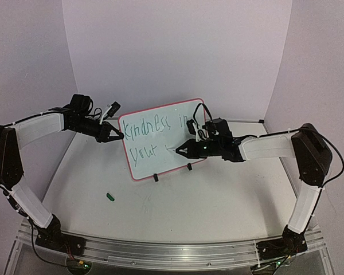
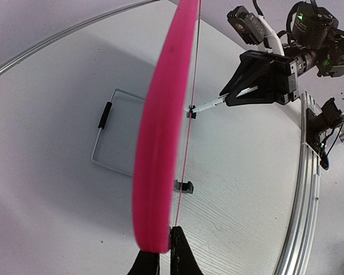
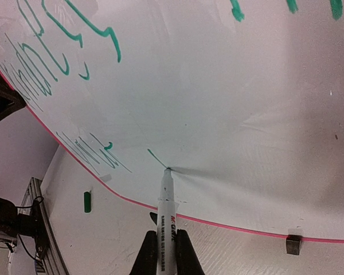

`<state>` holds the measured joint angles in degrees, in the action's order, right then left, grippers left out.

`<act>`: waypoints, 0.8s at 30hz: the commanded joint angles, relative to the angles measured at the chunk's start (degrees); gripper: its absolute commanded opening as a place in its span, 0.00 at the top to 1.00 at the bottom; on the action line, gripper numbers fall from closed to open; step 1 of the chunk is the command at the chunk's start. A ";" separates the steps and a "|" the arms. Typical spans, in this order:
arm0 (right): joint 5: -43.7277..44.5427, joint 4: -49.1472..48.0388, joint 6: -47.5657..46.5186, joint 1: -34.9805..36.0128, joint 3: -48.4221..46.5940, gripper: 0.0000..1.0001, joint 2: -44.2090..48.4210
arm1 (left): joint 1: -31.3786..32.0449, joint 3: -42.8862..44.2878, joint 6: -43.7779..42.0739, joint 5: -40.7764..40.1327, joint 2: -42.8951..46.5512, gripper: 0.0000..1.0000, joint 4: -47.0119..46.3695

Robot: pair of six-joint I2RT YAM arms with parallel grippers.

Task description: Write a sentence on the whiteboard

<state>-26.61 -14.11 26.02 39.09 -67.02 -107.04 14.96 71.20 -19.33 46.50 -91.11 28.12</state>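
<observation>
Two claws, one job. My left claw [image 1: 116, 136] is pressed together on the whiteboard [image 1: 166, 163], pinching its red frame at the edge nearest that claw. My right claw [image 1: 180, 150] is clamped on the marker [image 1: 173, 148], and the tip touches the board just ahead of the fingers, low on the face. The sentence [image 1: 155, 127] runs in two green rows. It reads roughly "kindness in" above my right claw and "your" further out toward the left claw, with a short fresh stroke at the tip.

Handling, as I judge it: the board is light and thin, stiff enough to write on. But it perches on two small black feet [image 1: 156, 178], so pen pressure could tip it or skate it across the table [image 1: 229, 200]. The frame edge is the place to hold, clear of the writing face. The marker is slim, smooth plastic and likely to twist, so mid-barrel is the grip.

Now the views. The left wrist camera gives the board edge-on, with my left claw [image 2: 163, 252] astride the frame and the marker meeting the face beyond it, but no lettering. The right wrist camera puts tip contact and the new stroke right ahead of my right claw [image 3: 163, 249]. It also catches a small green cap [image 3: 87, 201] lying on the table off to that claw's side. Only the overhead shows both rows whole.
</observation>
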 commanded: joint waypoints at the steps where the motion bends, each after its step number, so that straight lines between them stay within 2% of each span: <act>1: 0.67 -1.47 0.47 0.18 0.58 1.00 -0.39 | 1.30 0.61 -1.97 -4.06 -0.42 1.00 2.26; 24: 4.01 0.49 -0.73 0.11 -3.42 1.00 3.75 | 1.32 0.61 -1.98 -4.14 -0.06 1.00 2.25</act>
<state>-24.84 -12.34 25.96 39.20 -68.05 -106.72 14.96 71.20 -19.31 46.35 -91.02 28.18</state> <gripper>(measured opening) 0.066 0.040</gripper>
